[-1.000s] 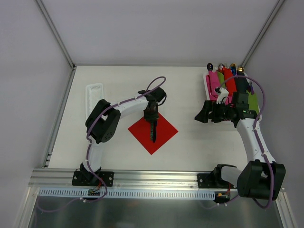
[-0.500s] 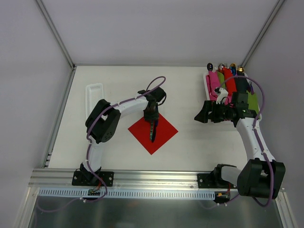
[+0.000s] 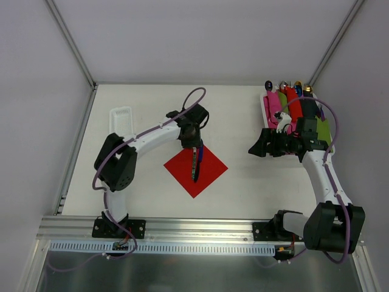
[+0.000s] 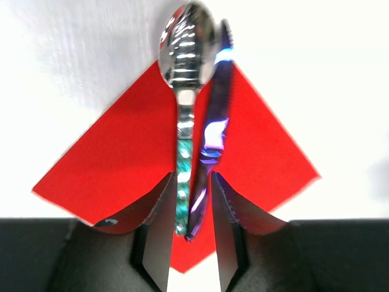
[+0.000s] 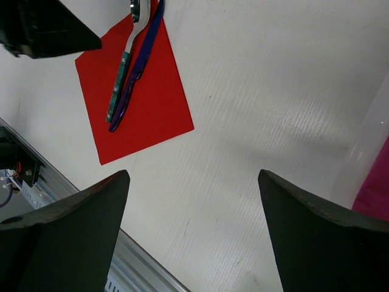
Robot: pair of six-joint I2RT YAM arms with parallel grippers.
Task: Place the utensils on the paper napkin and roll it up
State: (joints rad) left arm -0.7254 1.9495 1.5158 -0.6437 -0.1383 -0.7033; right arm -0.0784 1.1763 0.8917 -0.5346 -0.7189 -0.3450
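Note:
The red paper napkin (image 3: pixel 209 165) lies as a diamond at mid-table. It also shows in the left wrist view (image 4: pixel 121 164) and the right wrist view (image 5: pixel 152 103). Two utensils (image 3: pixel 195 165) lie side by side on it: a spoon (image 4: pixel 185 61) with a teal-tinted handle and a purple-tinted knife (image 4: pixel 216 121). My left gripper (image 3: pixel 193 145) hovers over their far end. In its wrist view the gripper (image 4: pixel 190 182) is slightly open, with the handle ends showing loose between the jaws. My right gripper (image 3: pixel 255 149) is wide open and empty (image 5: pixel 193 176) above bare table, right of the napkin.
A tray (image 3: pixel 265 109) of pink, green, red and dark rolled bundles stands at the back right, just behind the right gripper. A white ribbed tray (image 3: pixel 120 121) lies at the back left. A metal rail (image 3: pixel 200 226) runs along the near edge.
My left gripper has risen over the napkin, and its elbow swung left. The utensils stay on the napkin. The right arm has not moved.

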